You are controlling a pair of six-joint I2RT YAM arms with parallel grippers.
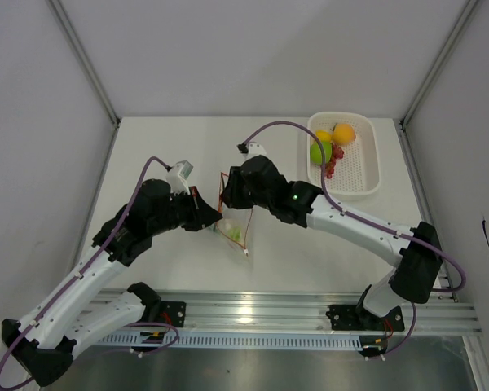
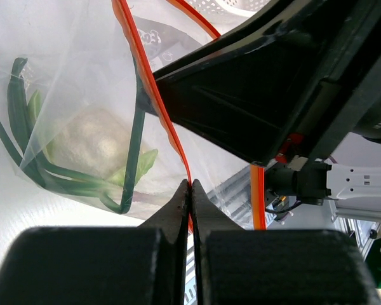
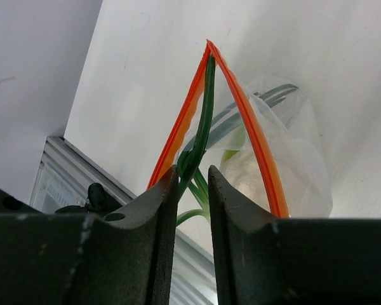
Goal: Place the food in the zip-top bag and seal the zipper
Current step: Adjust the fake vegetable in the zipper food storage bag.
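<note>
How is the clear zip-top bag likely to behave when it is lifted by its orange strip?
Probably floppy: the zip-top bag is thin, crinkled film and sags below the zipper pinched in the left claw. Likely bottom-heavy, since the pale leafy piece lies far from the mouth. It may swing.

Bag above mid-table, basket far right.
The zip-top bag [image 1: 232,223] hangs above the table [image 1: 163,147] between the left gripper [image 1: 210,218] and right gripper [image 1: 226,194], with the stalks [image 2: 134,146] and leafy piece [image 2: 95,143] inside it. The apple [image 1: 320,152] and round fruit [image 1: 343,133] lie in the basket [image 1: 360,167].

Probably a robotics test cell in a lab: plain white enclosure walls [image 1: 253,49], white table [image 1: 187,134], aluminium mounting rail [image 1: 261,308].
</note>
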